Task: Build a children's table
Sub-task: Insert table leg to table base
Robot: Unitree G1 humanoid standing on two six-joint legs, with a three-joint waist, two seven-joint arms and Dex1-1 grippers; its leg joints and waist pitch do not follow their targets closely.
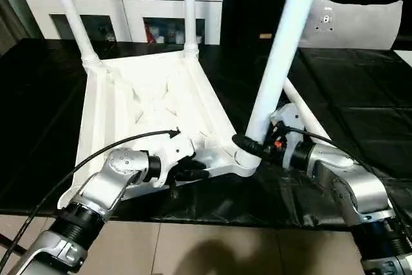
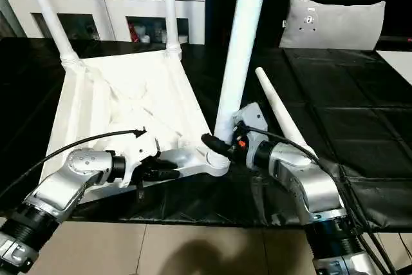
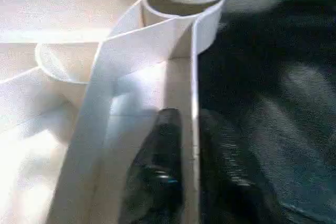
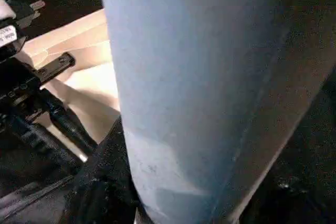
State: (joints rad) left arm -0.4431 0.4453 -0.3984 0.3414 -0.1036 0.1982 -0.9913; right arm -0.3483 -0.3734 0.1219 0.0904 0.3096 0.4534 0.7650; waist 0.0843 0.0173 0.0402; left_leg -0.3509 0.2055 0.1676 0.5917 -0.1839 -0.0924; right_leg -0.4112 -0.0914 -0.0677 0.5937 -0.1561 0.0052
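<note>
The white tabletop [image 1: 103,114] lies upside down on the black surface, ribs up. Two white legs [image 1: 72,14] [image 1: 189,4] stand in its far corner sockets. A third leg [image 1: 283,49] rises tilted from the near right corner socket [image 1: 244,162], and my right gripper [image 1: 248,145] is shut on its base. My left gripper [image 1: 193,173] is at the near rim, just left of that socket. In the left wrist view its black fingers [image 3: 157,171] sit on either side of the thin rim wall [image 3: 190,93]. A fourth leg [image 2: 280,117] lies loose on the black surface to the right.
A white cabinet [image 1: 129,4] with glass doors stands behind the table, with a grey pillow [image 2: 331,24] at the back right. The black surface ends in a front edge [image 1: 212,218] above a tiled floor [image 1: 193,249]. A black cable [image 1: 96,156] arcs over my left forearm.
</note>
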